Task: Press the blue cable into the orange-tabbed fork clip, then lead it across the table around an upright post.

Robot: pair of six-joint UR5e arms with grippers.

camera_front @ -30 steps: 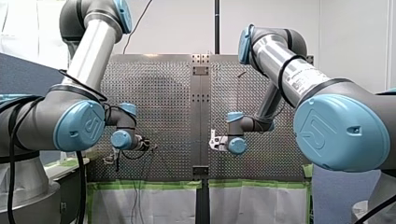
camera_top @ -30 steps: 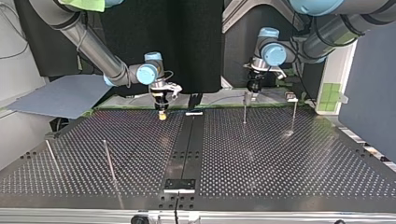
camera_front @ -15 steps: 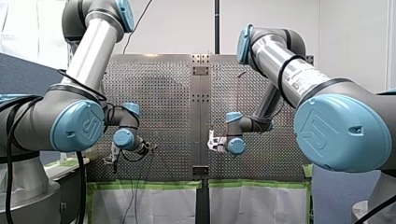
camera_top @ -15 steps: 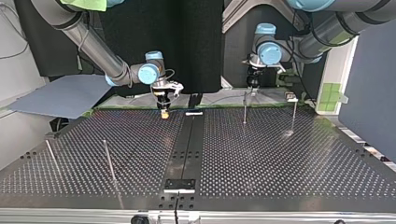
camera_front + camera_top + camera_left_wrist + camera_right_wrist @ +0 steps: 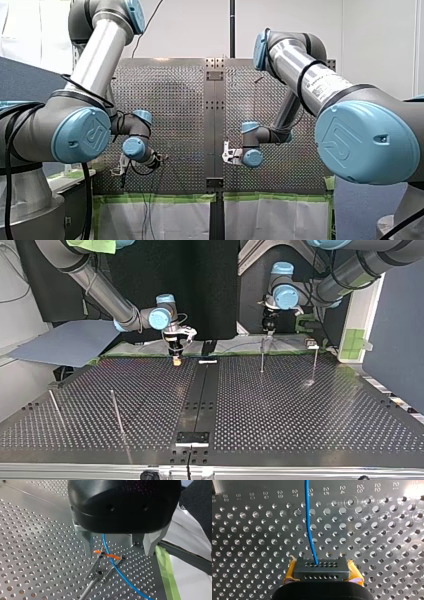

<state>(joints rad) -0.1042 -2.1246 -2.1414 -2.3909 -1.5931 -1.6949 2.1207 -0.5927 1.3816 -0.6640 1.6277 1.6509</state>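
In the left wrist view my left gripper (image 5: 119,552) hangs open above the fork clip (image 5: 105,566), its metal fingers (image 5: 86,541) standing either side without touching. The blue cable (image 5: 111,560) runs down between the clip's orange tabs (image 5: 108,554) and on over the table. In the right wrist view my right gripper (image 5: 317,565) is shut on the blue cable (image 5: 309,525), yellow pads (image 5: 290,573) at both sides. In the top view my left gripper (image 5: 268,329) is above the clip's stand (image 5: 262,354), and my right gripper (image 5: 175,359) is low over the table's far edge.
Thin upright posts stand on the perforated table (image 5: 280,405): two at the top view's right (image 5: 314,361), two at its left (image 5: 116,411) (image 5: 55,407). A dark centre strip (image 5: 199,395) divides the table. Green tape (image 5: 166,572) lines the edge beside the clip.
My left gripper has risen a little off the fork clip. My right gripper has shifted slightly towards the top view's left, staying low with the cable.
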